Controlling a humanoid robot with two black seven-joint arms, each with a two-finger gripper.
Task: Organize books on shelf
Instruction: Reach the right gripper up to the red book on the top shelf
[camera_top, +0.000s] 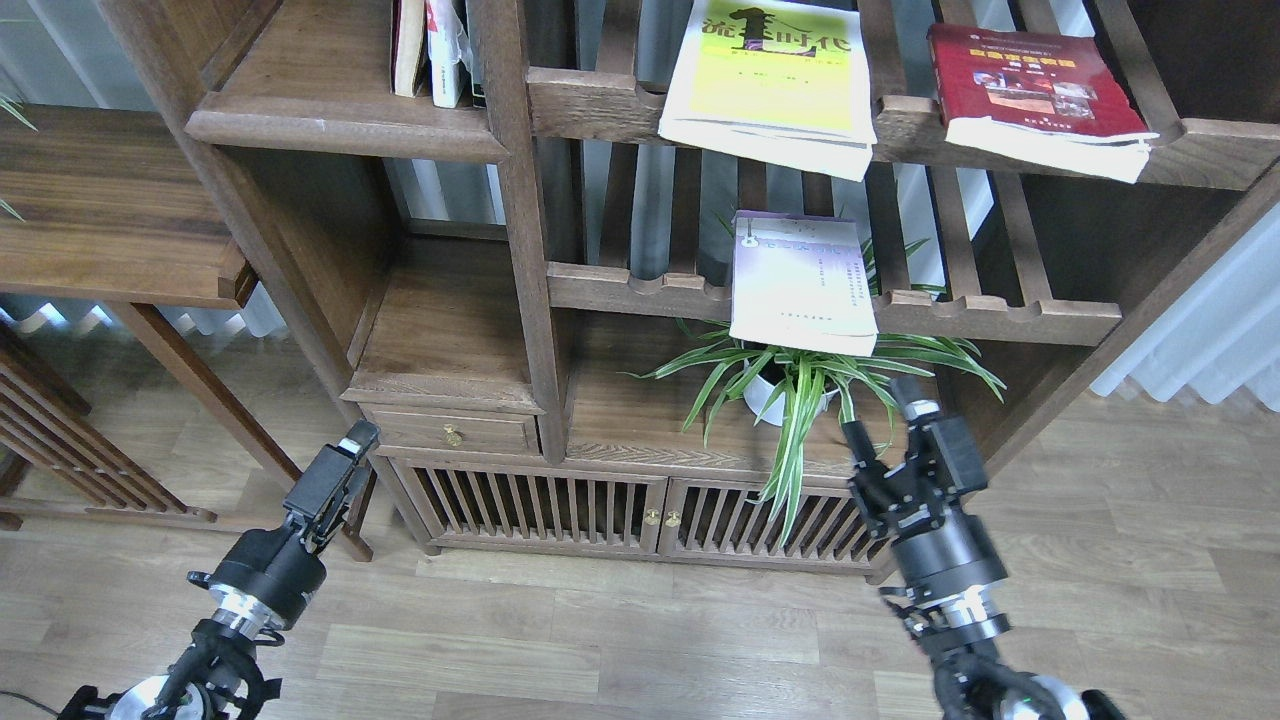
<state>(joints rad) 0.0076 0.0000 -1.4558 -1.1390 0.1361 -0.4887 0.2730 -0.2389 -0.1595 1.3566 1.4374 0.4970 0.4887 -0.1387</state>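
Bold black Chinese characters run across the top of the yellow-green paperback (768, 80), which lies flat on the upper slatted wooden rack (600, 105), its pale page block overhanging the notched front rail. On the same rack, well to the right, rests the thick dark-red paperback (1035, 85), with a yellow title band and small photos on its cover; the print is too small to read. One rack lower (1000, 315), the pale lavender-white paperback (805, 285) lies across the slats with fine dark lines of text, also unreadable, its front edge jutting past the rail above a striped green spider plant in a white pot (800, 385). The solid dark-brown wooden shelf with a rounded lip (330, 110) sits at upper left, holding a few upright books (430, 50) at its right end. The black left gripper (345, 460) hangs low before the cabinet; its fingers cannot be told apart. The black right gripper (885, 415) stands beside the plant, jaws spread, empty
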